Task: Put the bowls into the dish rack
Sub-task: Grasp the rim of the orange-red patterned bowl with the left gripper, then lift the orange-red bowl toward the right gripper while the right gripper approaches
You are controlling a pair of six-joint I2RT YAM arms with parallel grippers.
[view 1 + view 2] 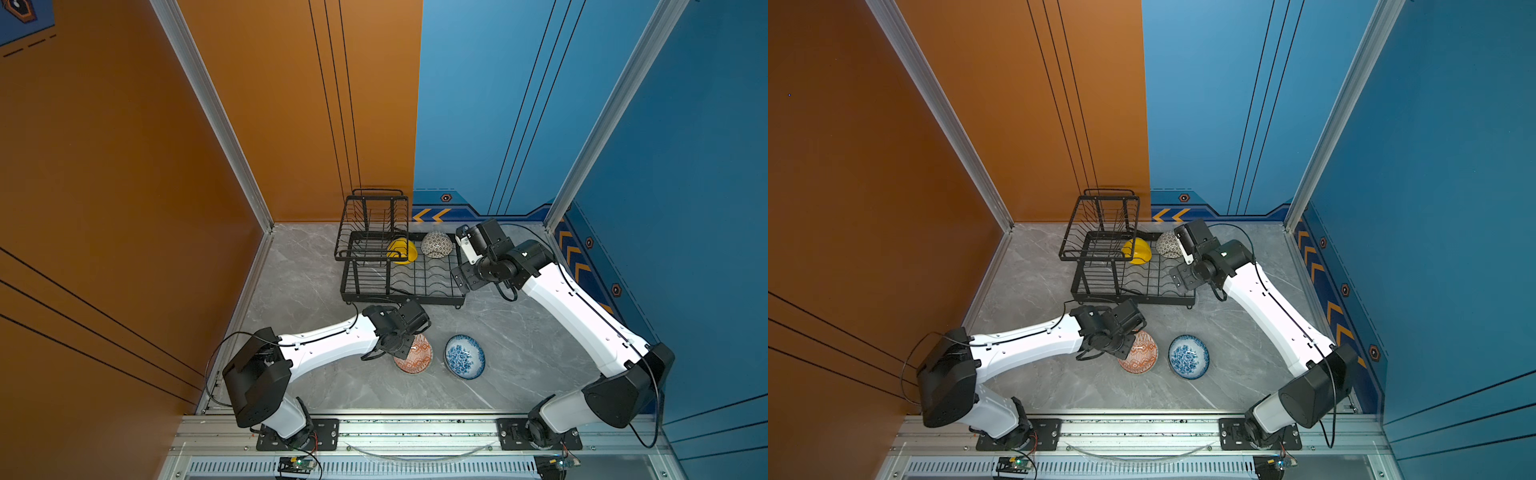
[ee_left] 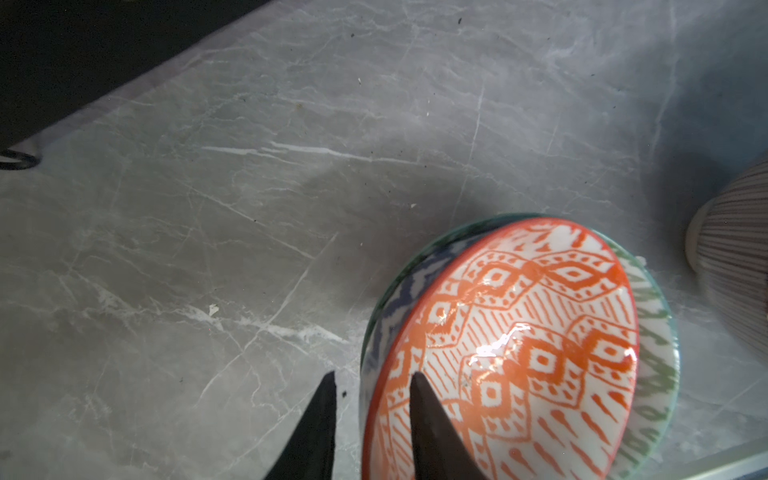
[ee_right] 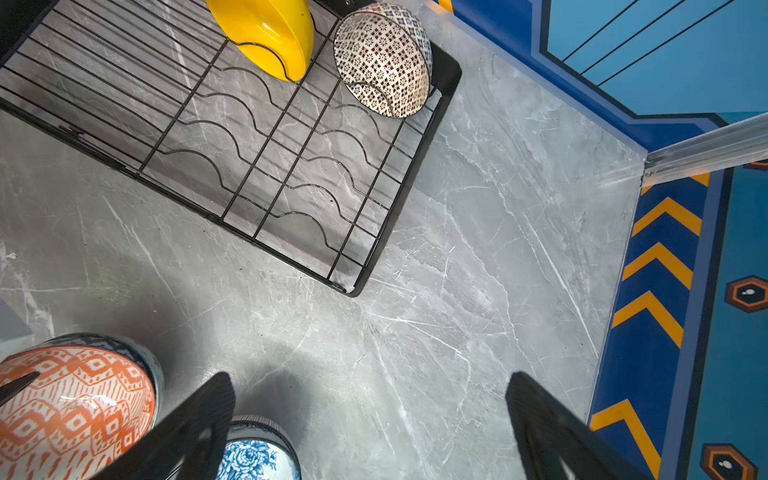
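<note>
Straddling the orange bowl [image 2: 519, 353] rim unclenched, left gripper [image 2: 372, 376] may drag up the nested green bowl [image 2: 652, 332]; right gripper [image 3: 370, 378] gapes.

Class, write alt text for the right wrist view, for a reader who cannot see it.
The right gripper, jaws wide open and empty, hangs over a grey marble table. A yellow bowl and a dark-patterned bowl lean tilted in a wire dish rack; an orange-white bowl and a blue floral bowl sit outside it.

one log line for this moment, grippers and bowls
left gripper open astride orange-white bowl rim | right gripper open, empty | dish rack: yellow bowl, dark-patterned bowl | table: blue floral bowl
</note>
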